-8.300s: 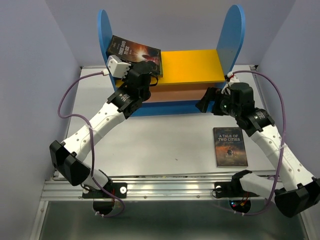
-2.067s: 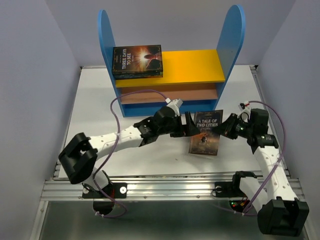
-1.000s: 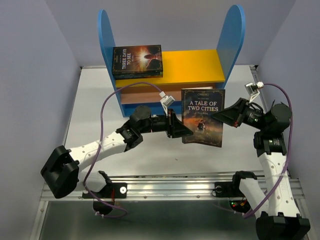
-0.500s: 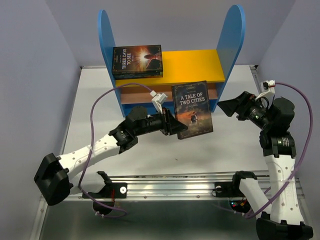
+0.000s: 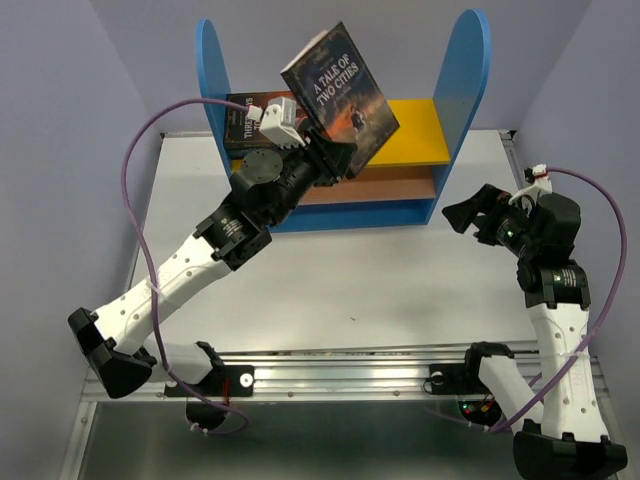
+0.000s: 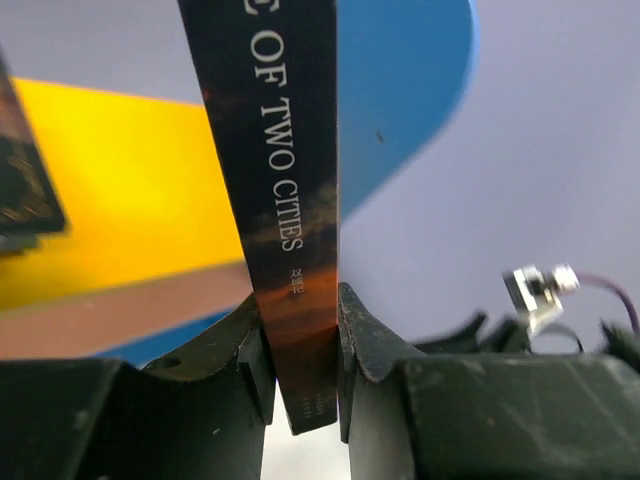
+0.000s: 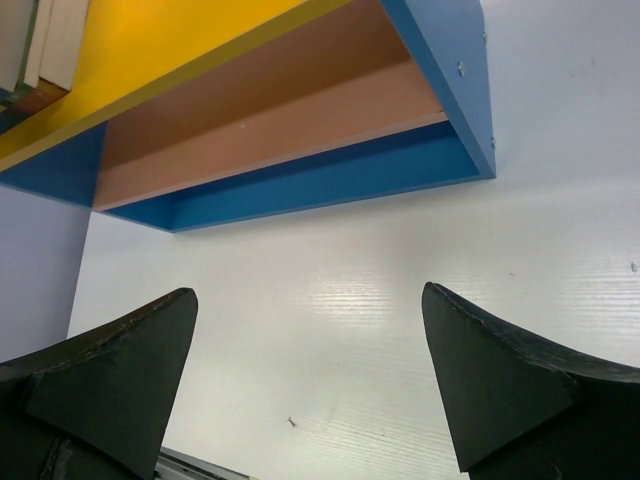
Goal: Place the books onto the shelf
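Two grippers, logged nearest first.

Right gripper (image 7: pixel 310 370): jaws spread wide, nothing between them. It hangs over the bare table (image 5: pixel 350 270), near the right front corner of the shelf (image 5: pixel 462 70), touching nothing.

Left gripper (image 6: pixel 300 330): clenched on A Tale of Two Cities (image 5: pixel 340 95). The wrist view shows the two fingers (image 6: pixel 250 340) pinching the front and back covers right at the foot of the spine, lettering running up and away from them. The book is aloft and tilted, cover facing the overhead camera, between the two blue side panels and above the yellow top board (image 5: pixel 415 125). It is not touching the board.

Farthest: a stack of books (image 5: pixel 240 115) lies flat at the left end of the top board. The left wrist hides most of it. The right half of the board is bare.

Handling, my judgement:
- Thin paperback, so light and no strain on the grip.
- Stiff along the spine and at the open edge. The present hold at the spine is the sound one.
- Held by one end only, so the free end may swing as it tilts.
- The cover looks glossy and may slide in the pads if it bumps a panel.
- Lay it flat before letting go; it is too thin to stand upright alone.
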